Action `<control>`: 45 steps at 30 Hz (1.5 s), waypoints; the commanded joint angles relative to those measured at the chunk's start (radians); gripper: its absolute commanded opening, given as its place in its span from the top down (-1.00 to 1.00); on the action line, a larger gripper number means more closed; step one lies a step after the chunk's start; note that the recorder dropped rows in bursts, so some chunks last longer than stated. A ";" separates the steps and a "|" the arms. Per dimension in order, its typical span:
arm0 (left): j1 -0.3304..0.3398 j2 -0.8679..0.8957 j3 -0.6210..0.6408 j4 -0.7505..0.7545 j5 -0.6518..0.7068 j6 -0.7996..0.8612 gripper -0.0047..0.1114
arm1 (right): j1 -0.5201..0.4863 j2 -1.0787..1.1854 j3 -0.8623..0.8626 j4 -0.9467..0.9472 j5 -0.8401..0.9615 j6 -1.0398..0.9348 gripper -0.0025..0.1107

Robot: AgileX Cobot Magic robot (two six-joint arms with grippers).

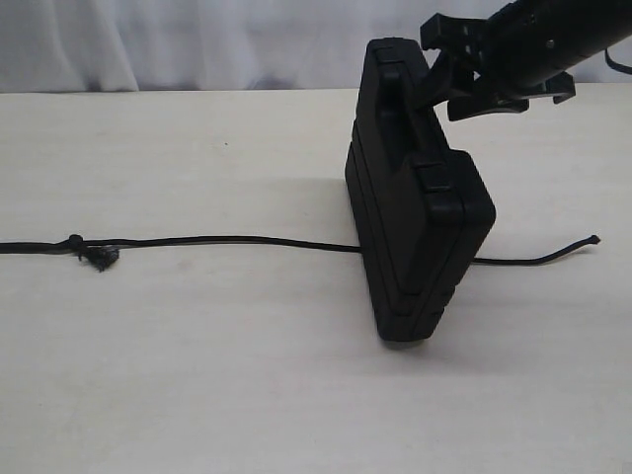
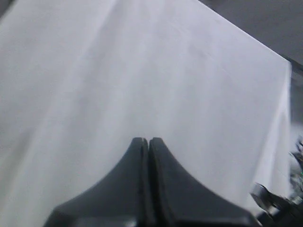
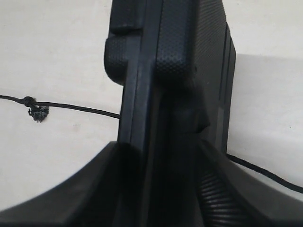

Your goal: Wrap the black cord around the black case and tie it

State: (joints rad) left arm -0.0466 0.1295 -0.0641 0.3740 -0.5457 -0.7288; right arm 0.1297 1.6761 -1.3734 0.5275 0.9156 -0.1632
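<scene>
The black case (image 1: 420, 227) stands upright on its long edge on the table, a little right of centre. My right gripper (image 1: 449, 79) comes in from the upper right and is closing on the case's top edge by the handle. In the right wrist view its fingers (image 3: 218, 189) close on the rim of the case (image 3: 175, 71). The black cord (image 1: 217, 240) lies straight across the table and passes under the case. Its frayed knot (image 1: 97, 255) sits at the left and its tip (image 1: 593, 239) at the right. My left gripper (image 2: 148, 140) is shut on nothing and faces bare white surface.
The pale table (image 1: 197, 375) stretches wide around the case. A white curtain (image 1: 148, 39) hangs behind the far edge. The cord's left end runs off the exterior view's left side.
</scene>
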 commanded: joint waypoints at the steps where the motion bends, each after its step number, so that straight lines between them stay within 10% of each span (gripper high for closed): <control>1: 0.000 0.305 -0.106 0.362 -0.310 -0.159 0.92 | -0.003 0.022 0.015 -0.091 0.020 -0.019 0.18; 11: -0.004 1.096 -0.402 0.664 -0.675 -0.153 0.92 | -0.003 0.022 0.015 -0.091 0.017 -0.019 0.18; 17: -0.181 1.371 -0.556 0.659 -0.675 0.027 0.92 | -0.003 0.022 0.015 -0.091 0.017 -0.019 0.18; 33: -0.612 1.600 -0.859 0.631 -0.370 0.276 0.92 | -0.003 0.022 0.015 -0.091 0.024 -0.019 0.18; 45: -0.670 1.744 -0.966 0.609 -0.215 0.288 0.92 | -0.003 0.022 0.015 -0.091 0.038 -0.019 0.18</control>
State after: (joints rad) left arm -0.7111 1.8627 -1.0278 0.9923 -0.8417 -0.4417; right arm 0.1297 1.6761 -1.3734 0.5275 0.9225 -0.1638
